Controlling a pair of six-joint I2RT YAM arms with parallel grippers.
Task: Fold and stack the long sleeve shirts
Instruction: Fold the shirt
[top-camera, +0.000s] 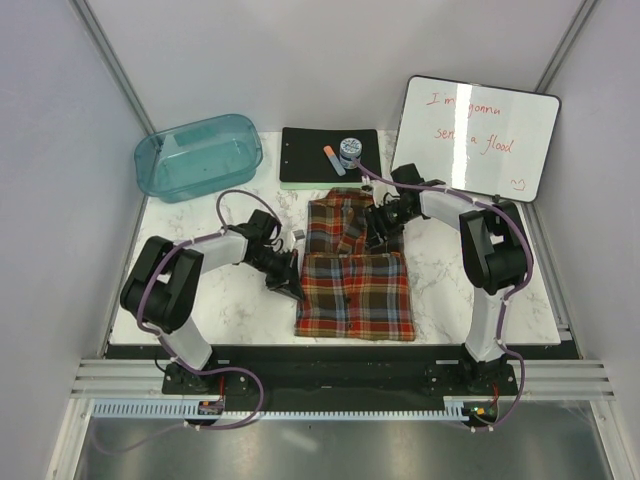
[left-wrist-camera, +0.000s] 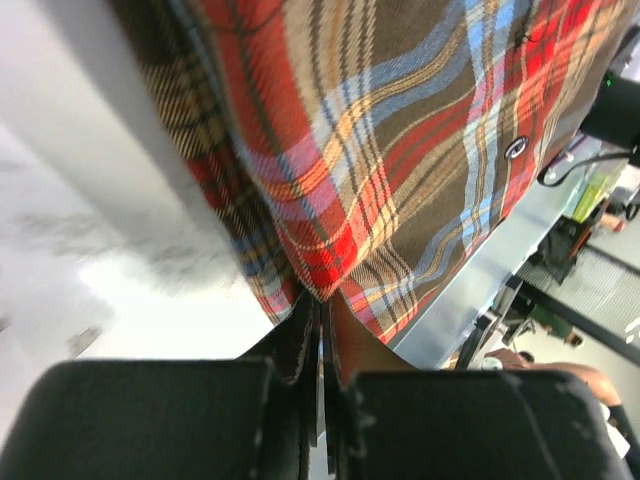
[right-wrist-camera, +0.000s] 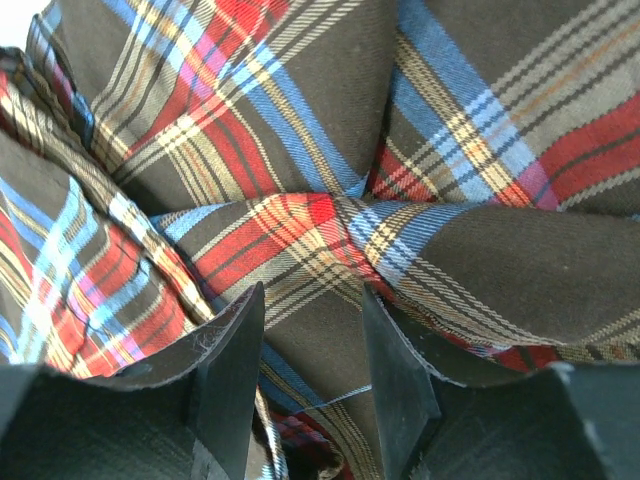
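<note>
Marbled tabletop (top-camera: 235, 300), soft plaid shirt (top-camera: 355, 290) part-folded. L gripper (left-wrist-camera: 320, 330) pinches its edge; R gripper (right-wrist-camera: 312, 345) half-open over bunched cloth.

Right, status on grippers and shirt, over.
Left gripper shut on edge of red plaid flannel shirt. Right gripper open, straddling a fold. Black clipboard just beyond it.

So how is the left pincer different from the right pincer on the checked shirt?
The left pincer is squeezed shut on the edge of the red, brown and blue plaid flannel shirt; the right pincer is open, bunched cloth showing between its fingers. From above, the left pincer sits at the shirt's left edge, the right pincer over its far part. Both are black and at the same shirt.
</note>
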